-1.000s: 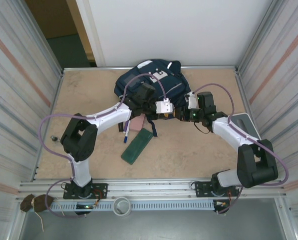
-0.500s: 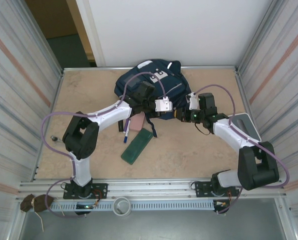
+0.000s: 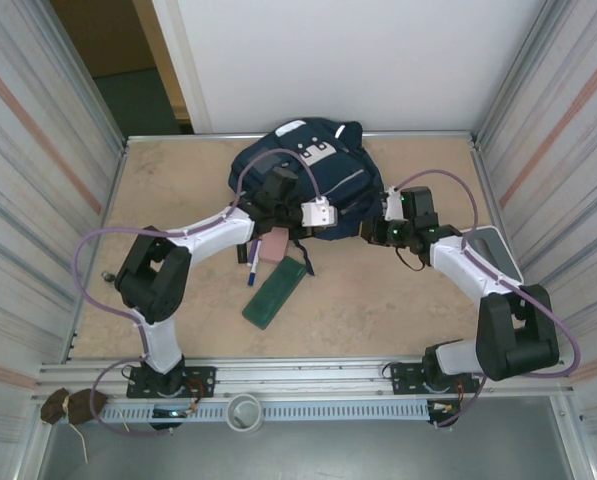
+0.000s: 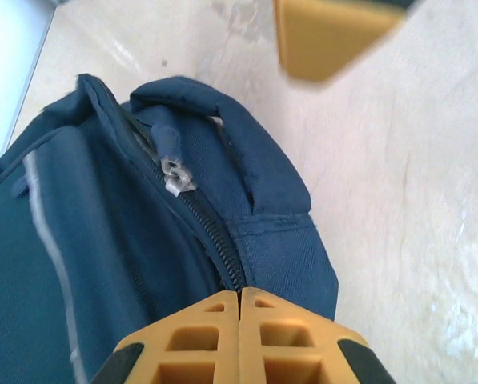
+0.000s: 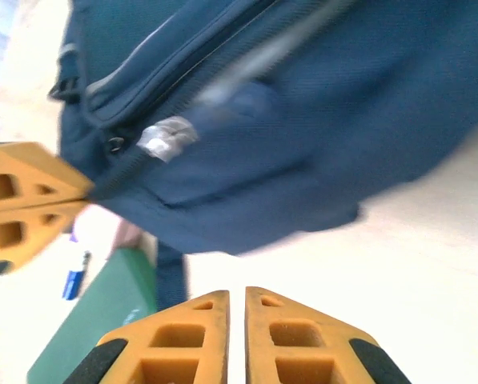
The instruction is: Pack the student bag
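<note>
While bag [image 3: 313, 165] is lying far centre on tabletop [image 3: 178, 190], left fingers [image 4: 198, 336] are pinching shut on zipper seam [image 4: 210, 232] at its near edge. Right fingers [image 5: 303, 336] are hovering just right of them, pressed almost together, holding nothing, over bare tabletop. Case [image 3: 275, 292], pen [image 3: 252, 265] are lying nearer, left of centre.

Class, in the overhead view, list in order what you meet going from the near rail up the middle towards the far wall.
White ring → flat green case → student bag.
</note>
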Robot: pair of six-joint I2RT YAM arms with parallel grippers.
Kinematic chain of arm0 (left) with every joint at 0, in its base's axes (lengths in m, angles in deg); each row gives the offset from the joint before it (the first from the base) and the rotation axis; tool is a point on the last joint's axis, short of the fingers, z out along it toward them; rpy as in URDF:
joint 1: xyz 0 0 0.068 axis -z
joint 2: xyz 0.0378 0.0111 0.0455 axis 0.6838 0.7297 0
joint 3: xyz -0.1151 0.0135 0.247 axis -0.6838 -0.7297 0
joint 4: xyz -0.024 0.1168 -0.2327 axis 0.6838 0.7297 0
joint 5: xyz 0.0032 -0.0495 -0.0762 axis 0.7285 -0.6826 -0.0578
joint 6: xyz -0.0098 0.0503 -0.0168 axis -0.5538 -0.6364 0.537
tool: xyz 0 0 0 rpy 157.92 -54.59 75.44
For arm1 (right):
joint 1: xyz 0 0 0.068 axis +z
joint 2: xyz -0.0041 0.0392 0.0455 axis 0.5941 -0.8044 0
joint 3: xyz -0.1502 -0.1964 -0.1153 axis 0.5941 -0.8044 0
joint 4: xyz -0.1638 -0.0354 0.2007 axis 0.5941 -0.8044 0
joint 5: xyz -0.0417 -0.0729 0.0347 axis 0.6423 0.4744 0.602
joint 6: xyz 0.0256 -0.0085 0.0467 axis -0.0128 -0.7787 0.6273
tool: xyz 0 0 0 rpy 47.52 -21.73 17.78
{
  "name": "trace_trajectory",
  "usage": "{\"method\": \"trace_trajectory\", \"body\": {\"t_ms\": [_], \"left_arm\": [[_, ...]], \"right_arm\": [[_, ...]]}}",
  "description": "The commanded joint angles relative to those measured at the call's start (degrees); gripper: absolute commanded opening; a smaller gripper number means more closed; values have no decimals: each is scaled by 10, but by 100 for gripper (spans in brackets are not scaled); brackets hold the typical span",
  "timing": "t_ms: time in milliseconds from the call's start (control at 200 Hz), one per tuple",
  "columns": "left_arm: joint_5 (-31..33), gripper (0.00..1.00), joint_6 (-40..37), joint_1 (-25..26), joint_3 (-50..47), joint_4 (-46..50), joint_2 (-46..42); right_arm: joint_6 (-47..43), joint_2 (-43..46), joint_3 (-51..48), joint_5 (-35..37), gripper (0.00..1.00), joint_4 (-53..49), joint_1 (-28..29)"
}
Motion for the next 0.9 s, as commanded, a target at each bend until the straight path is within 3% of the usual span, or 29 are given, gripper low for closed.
{"method": "trace_trajectory", "body": {"t_ms": [0,155,261,351,461,897], "left_arm": [[19,0,-5,-28,-16,15,-42],[-3,0,6,-23,-13,14,-43],[-11,0,7,-21,-12,16,-43],[-21,0,11,-20,-15,12,-48],[-25,0,13,-20,-18,6,-52],[-27,0,13,-18,-14,9,-50]], "right_arm": [[-31,-12,3,-5,0,-19,-15],[-36,-22,4,-65,0,7,-11],[-74,-22,14,-58,0,1,13],[-108,-21,25,-22,22,2,38],[-141,-45,42,-15,34,30,42],[-294,-196,148,-69,49,41,39]]}}
